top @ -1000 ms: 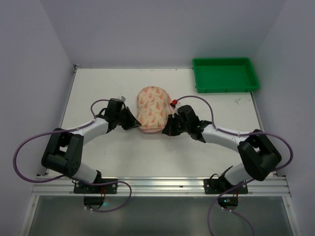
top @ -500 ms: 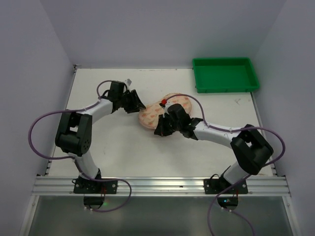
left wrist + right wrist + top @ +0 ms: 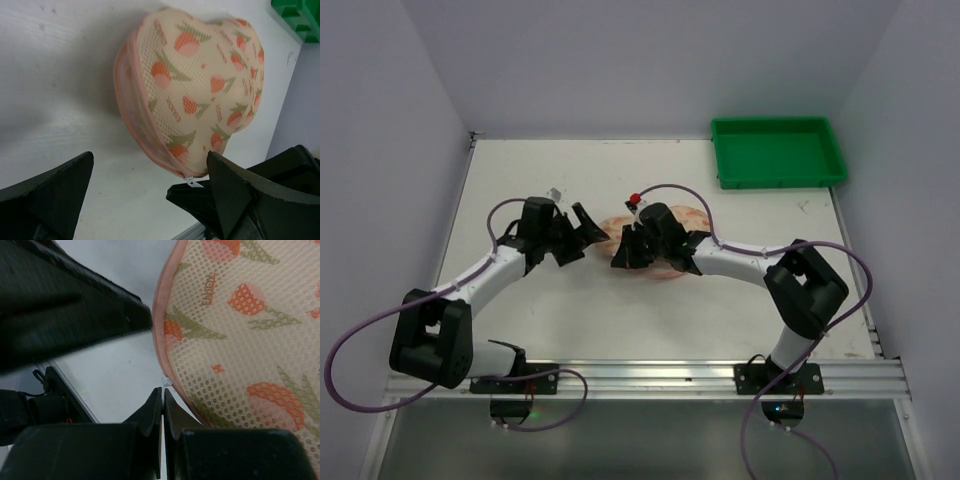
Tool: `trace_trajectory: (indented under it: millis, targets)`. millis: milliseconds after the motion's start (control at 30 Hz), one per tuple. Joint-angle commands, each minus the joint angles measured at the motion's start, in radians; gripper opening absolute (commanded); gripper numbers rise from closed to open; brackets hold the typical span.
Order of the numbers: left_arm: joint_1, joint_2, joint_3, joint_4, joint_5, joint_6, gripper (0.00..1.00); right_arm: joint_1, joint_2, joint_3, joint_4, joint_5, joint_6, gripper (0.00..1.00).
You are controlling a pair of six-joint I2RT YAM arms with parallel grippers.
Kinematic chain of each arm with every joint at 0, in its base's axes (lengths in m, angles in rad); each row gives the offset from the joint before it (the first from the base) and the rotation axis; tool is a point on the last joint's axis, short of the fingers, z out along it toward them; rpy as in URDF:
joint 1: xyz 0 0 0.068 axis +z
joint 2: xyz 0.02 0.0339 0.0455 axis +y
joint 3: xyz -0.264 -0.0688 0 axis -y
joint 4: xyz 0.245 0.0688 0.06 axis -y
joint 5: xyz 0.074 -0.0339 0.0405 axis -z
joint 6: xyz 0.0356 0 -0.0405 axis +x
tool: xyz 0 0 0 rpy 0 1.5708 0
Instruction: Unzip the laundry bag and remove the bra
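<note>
The laundry bag [image 3: 672,264] lies mid-table, cream-pink mesh with an orange-red print and a pink zip rim, mostly covered by my right arm. The left wrist view shows the laundry bag [image 3: 200,85] zipped along its rim. My right gripper [image 3: 624,250] is at the bag's left end. In its own view the right gripper [image 3: 162,394] is shut on the small white zip pull [image 3: 166,381]. Just left of the bag my left gripper [image 3: 582,230] stands open, holding nothing. From the left wrist the zip pull [image 3: 193,182] hangs at the bag's near end, between the left gripper's [image 3: 150,157] fingers. The bra is hidden.
A green plastic tray [image 3: 778,150] sits at the back right of the table, its corner also visible as the green tray [image 3: 299,15] in the left wrist view. Purple walls close in the table on three sides.
My left gripper has opened, let go of the bag and risen a little. My right gripper has moved left along the bag with the zip pull, and the bag has turned.
</note>
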Motion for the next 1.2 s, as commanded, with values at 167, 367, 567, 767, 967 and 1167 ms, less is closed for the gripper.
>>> trace_trajectory:
  millis: [167, 367, 567, 767, 967, 1167]
  targets:
    - [-0.109, 0.033, -0.043, 0.154, -0.003, -0.146, 0.84, 0.031, 0.036, 0.051, 0.067, -0.017, 0.027, 0.0]
    - [-0.106, 0.062, -0.057, 0.154, -0.034, -0.145, 0.14, 0.032, -0.004, 0.011, 0.047, 0.007, 0.023, 0.0]
    - [-0.03, 0.082, -0.04, 0.125, -0.01, -0.074, 0.0, -0.04, -0.139, -0.188, 0.028, 0.091, -0.014, 0.0]
    - [0.047, 0.088, 0.009, 0.041, 0.022, 0.07, 0.0, -0.302, -0.352, -0.375, -0.051, 0.142, -0.061, 0.0]
    - [0.078, 0.189, 0.162, -0.033, 0.027, 0.239, 0.0, -0.342, -0.401, -0.345, -0.137, 0.144, -0.138, 0.0]
    - [0.082, 0.435, 0.469, 0.005, 0.094, 0.254, 0.16, -0.247, -0.331, -0.293, -0.07, -0.003, -0.101, 0.0]
